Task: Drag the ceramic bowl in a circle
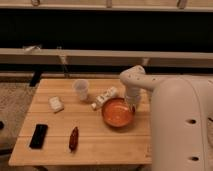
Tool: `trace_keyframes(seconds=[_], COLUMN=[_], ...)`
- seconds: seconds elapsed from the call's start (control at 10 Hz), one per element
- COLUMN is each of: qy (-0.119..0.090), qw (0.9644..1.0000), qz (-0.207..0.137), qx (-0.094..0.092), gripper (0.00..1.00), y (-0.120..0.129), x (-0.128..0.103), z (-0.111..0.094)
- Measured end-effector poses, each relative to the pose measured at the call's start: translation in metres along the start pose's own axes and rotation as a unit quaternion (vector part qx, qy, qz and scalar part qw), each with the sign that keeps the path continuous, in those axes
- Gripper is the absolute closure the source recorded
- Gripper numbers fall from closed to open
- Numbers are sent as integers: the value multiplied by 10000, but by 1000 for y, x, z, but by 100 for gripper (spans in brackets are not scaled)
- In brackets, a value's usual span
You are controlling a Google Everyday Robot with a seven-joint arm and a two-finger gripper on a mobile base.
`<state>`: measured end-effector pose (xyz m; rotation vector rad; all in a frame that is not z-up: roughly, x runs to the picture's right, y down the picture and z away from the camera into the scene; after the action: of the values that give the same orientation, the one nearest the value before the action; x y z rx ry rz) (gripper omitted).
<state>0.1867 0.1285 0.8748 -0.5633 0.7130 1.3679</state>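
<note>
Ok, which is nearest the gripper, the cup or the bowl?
The orange-red bowl: the gripper is at its rim, while the cup stands apart, further along the table.

The gripper [133, 106], on an off-white arm [150, 82], sat at the right rim of the glossy orange-red ceramic bowl [116, 114]. To the gripper's left were a whitish translucent cup [81, 90], a pale packet [56, 104], a black slab [38, 136] and a dark red-brown piece [73, 138], all on a light wooden table [105, 147].
</note>
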Motion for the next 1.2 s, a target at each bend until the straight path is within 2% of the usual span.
trace_keyframes(seconds=[0.2, 0.5, 0.9, 1.0, 1.2], qy=[50, 157, 310, 357, 520], qw=[9995, 9982, 9970, 9968, 9964], qz=[271, 482, 578, 578, 516], qx=[167, 315, 400, 414, 418], gripper=[100, 100, 100, 100, 100], y=[-30, -53, -57, -57, -50], x=[10, 38, 91, 99, 121], z=[2, 0, -6, -7, -5])
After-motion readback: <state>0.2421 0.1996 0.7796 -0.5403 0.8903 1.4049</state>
